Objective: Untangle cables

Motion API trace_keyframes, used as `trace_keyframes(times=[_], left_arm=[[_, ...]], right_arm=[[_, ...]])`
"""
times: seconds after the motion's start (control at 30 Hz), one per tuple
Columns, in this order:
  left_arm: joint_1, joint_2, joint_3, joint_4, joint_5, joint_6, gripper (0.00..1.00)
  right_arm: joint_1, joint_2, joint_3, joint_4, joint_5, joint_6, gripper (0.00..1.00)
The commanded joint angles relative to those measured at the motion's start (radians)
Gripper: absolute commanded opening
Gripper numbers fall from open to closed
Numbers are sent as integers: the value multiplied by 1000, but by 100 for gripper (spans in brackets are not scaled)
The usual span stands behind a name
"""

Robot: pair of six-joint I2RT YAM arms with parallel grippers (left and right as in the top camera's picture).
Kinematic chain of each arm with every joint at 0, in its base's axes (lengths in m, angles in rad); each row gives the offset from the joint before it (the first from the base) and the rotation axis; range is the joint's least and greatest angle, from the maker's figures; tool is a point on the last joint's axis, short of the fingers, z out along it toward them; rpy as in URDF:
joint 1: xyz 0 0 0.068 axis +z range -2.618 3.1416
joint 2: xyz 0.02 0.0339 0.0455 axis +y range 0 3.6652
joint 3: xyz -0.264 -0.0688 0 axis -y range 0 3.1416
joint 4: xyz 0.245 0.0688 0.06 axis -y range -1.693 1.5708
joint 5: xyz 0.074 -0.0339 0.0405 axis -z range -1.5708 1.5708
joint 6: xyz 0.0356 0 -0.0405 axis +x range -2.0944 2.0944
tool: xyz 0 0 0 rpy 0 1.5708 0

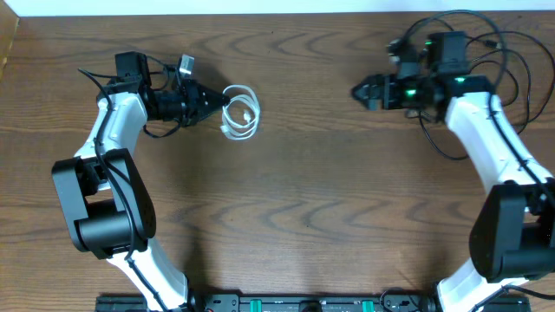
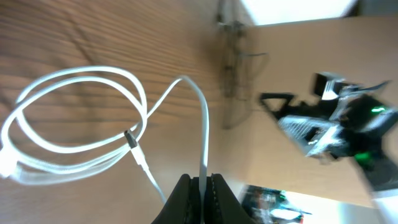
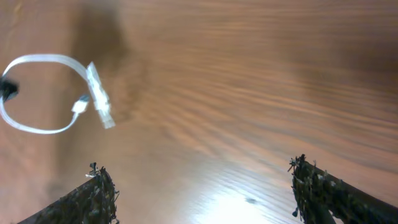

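A short white cable [image 1: 243, 113] hangs coiled in loose loops above the wooden table [image 1: 295, 199], just right of my left gripper [image 1: 220, 102]. The left wrist view shows the coil [image 2: 74, 127] with one strand running up into my left gripper [image 2: 202, 185], whose jaws are shut on that strand. My right gripper [image 1: 358, 90] hovers well to the right of the coil, open, with only bare wood between its fingertips [image 3: 96, 180]. The white cable [image 3: 37, 93] shows small at the upper left of the right wrist view. Thin black cords [image 1: 507, 52] loop behind the right arm.
The right arm [image 2: 336, 124] shows blurred in the left wrist view, across the table. The table's far edge [image 1: 260, 16] runs along the top. A dark rail [image 1: 286, 303] with both arm bases sits at the near edge.
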Motion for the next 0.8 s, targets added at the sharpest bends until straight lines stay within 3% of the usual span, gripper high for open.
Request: trace_keyframes(times=[0.0,0.3,0.6,0.77], left_arm=[[-3,12,-3,5,139,-185,8],[-58,12,-3,3,98,-493,7],[-179,12,-3,-6,167,-602,8],[-192,12,-3,-6,171,-631,8]], right_arm=[[100,10,-2,30,-55,19,89],[337,10,-2,163,-51,7,91],[498,10,-2,211,220,8,90],[533,10,-2,210,238,8,70]])
